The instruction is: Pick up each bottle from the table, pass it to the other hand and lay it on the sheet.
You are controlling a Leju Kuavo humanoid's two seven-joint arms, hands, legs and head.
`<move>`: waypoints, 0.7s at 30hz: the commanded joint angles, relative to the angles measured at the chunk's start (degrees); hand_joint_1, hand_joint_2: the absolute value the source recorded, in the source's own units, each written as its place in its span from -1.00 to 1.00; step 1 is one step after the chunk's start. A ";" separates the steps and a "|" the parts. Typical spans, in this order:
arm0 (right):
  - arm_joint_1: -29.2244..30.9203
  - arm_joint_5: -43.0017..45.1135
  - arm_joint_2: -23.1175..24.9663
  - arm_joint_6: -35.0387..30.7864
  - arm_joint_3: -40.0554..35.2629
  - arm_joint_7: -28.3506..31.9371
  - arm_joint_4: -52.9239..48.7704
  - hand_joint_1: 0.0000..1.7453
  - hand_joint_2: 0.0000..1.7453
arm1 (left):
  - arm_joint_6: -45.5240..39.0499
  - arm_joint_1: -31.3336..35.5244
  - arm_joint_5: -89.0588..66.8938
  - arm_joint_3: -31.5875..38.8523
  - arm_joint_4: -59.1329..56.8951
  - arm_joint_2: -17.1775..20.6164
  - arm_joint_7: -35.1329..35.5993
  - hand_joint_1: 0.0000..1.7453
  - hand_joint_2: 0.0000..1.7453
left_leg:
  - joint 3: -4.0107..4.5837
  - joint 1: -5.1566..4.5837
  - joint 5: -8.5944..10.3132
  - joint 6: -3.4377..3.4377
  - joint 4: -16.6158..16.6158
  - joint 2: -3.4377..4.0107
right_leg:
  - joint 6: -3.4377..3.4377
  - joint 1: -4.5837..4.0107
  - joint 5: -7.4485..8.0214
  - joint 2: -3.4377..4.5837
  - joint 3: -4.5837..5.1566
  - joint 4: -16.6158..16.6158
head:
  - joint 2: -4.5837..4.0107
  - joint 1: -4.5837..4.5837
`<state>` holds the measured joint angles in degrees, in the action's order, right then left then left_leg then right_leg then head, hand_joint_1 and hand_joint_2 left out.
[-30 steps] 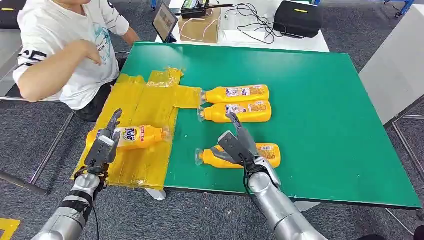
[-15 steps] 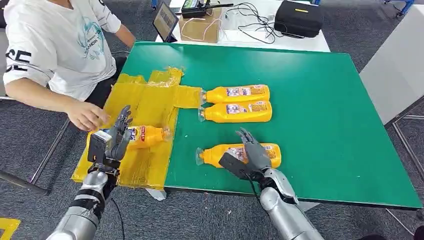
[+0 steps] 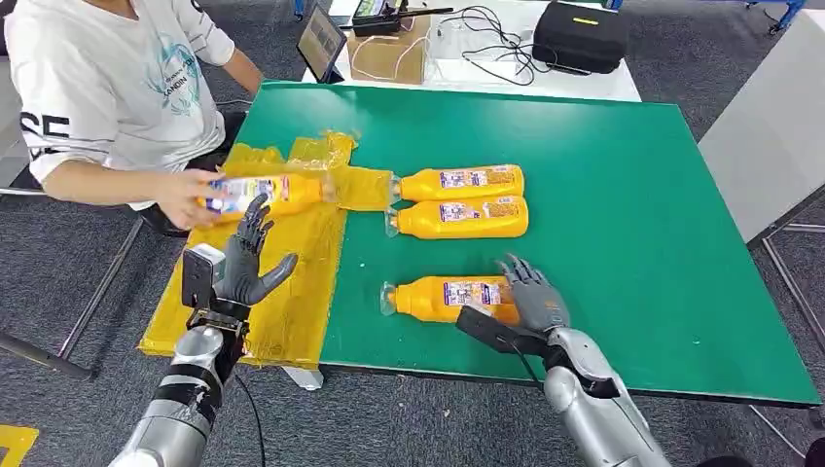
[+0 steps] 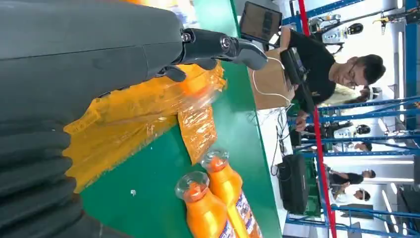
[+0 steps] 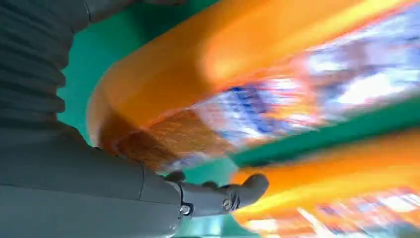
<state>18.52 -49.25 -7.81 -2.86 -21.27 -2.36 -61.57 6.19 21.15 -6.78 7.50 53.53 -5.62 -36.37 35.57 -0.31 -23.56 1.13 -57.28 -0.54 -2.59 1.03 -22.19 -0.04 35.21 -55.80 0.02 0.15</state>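
Three orange bottles lie on the green table [image 3: 623, 195]: two side by side [image 3: 462, 181] [image 3: 462, 217] and a nearer one [image 3: 443, 297]. My right hand [image 3: 530, 302] hovers with spread fingers over the near bottle's base end; the right wrist view shows that bottle [image 5: 247, 64] close against the hand [image 5: 99, 188], not gripped. My left hand [image 3: 238, 268] is open and empty above the yellow sheet [image 3: 282, 311]. A person's hand holds a fourth bottle [image 3: 263, 192] over the sheet's far part. The left wrist view shows the sheet [image 4: 133, 114] and the far pair [image 4: 208, 213] [image 4: 230, 188].
A person in a white shirt [image 3: 107, 88] sits at the table's left corner, arm reaching over the sheet. Behind the green table stand a tablet [image 3: 319, 41], a cardboard box [image 3: 389, 53] and a black case [image 3: 579, 37]. A grey panel [image 3: 769, 136] is at the right.
The person has lifted the bottle off the sheet, away from my left hand, which now stands open. My right hand slid toward the near bottle's base end.
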 commanded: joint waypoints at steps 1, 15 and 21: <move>7.78 -1.96 -3.55 4.10 -4.06 -1.50 11.04 -1.00 1.00 | 1.21 2.56 -0.43 0.52 -2.64 -1.42 -0.13 -1.00 1.00 | -0.23 0.09 -0.15 -0.08 -0.08 0.08 | 0.11 -0.10 -0.11 0.03 -0.26 -0.02 | -0.02 -0.02; 16.00 1.97 -1.92 11.00 -7.49 4.17 23.63 1.00 1.00 | 3.34 5.46 0.02 -0.04 -7.70 -1.05 -0.43 -1.00 1.00 | -0.24 0.08 -0.07 -0.08 -0.04 0.12 | 0.09 -0.10 -0.03 0.06 -0.23 0.00 | -0.02 0.02; 17.29 7.07 -1.72 10.68 -9.81 7.77 28.03 1.00 1.00 | 3.64 7.37 0.58 -0.66 -11.73 -0.53 -1.10 -1.00 1.00 | -0.22 0.05 0.02 -0.03 0.03 0.11 | 0.04 -0.06 0.05 -0.03 -0.18 0.05 | -0.02 0.00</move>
<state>31.72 -45.65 -10.49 7.45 -25.83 3.29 -45.76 9.33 23.99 -6.86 7.48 50.71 -6.58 -37.11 35.48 -0.30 -23.51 1.17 -57.29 -0.41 -2.63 1.01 -22.11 -0.03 35.18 -55.80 0.00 0.15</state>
